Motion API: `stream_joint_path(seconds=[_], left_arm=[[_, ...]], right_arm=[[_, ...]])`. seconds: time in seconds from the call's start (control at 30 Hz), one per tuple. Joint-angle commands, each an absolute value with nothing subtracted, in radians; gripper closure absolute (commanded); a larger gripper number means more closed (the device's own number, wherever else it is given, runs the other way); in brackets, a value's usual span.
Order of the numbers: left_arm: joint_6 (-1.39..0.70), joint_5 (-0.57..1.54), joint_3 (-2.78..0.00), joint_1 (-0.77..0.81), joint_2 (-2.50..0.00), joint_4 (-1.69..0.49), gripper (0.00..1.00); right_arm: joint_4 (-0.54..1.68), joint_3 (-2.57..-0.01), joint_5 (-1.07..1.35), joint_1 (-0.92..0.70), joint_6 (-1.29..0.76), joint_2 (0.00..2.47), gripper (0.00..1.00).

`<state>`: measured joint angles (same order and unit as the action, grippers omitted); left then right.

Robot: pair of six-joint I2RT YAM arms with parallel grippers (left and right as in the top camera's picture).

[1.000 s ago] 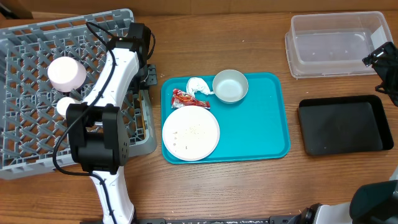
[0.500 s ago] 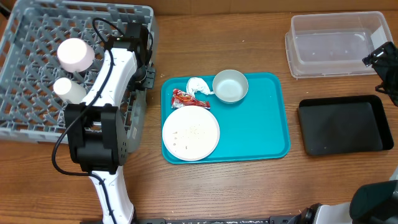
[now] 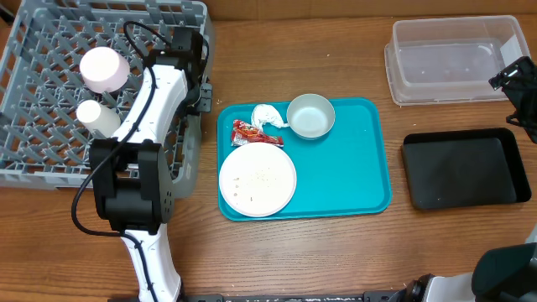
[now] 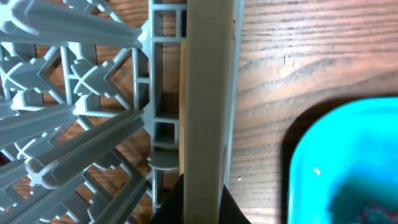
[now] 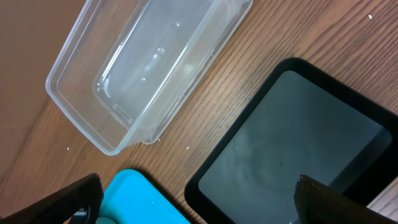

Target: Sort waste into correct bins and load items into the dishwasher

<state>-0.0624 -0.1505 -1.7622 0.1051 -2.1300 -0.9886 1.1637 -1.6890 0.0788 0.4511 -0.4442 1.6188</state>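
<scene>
- The large square grey plastic dish rack (image 3: 42, 50) is grasped by its side rim (image 4: 205, 93), on which the left gripper (image 4: 202, 202) is clenched.
- The rim is best kept square between the jaws and any pull kept slow and level, so the pale cups (image 3: 105, 69) standing in the rack beyond the gripper are not tipped.
- Little room is left beside the gripper, where the edge of the teal plastic serving tray (image 3: 352, 168) lies near.
- The right gripper (image 5: 196, 193) is spread wide, with nothing grasped.
</scene>
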Motion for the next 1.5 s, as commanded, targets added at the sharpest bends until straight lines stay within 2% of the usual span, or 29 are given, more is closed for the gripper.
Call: stream_joint_path(seconds=[0.0, 0.23, 0.5, 0.97, 1.47], left_arm=[[-0.229, -0.187, -1.744, 0.115, -2.138, -0.991, 0.96], [-0.376, -0.239, -1.744, 0.088, -2.138, -1.028, 0.96], [-0.381, -0.227, -1.744, 0.06, -2.138, -1.051, 0.96], [-0.072, -0.077, -1.744, 0.059, -2.138, -1.086, 0.96], [0.035, -0.025, -1.744, 0.059, -2.138, -1.101, 0.96]], right_arm=[[1.161, -1.702, 0.079, 0.452, -0.445, 1.617, 0.0], [1.161, -1.702, 0.079, 0.452, -0.445, 1.617, 0.0], [1.161, -1.702, 0.079, 0.452, -0.445, 1.617, 0.0], [1.161, -1.702, 0.079, 0.452, -0.445, 1.617, 0.0], [1.161, -1.702, 0.079, 0.452, -0.445, 1.617, 0.0]])
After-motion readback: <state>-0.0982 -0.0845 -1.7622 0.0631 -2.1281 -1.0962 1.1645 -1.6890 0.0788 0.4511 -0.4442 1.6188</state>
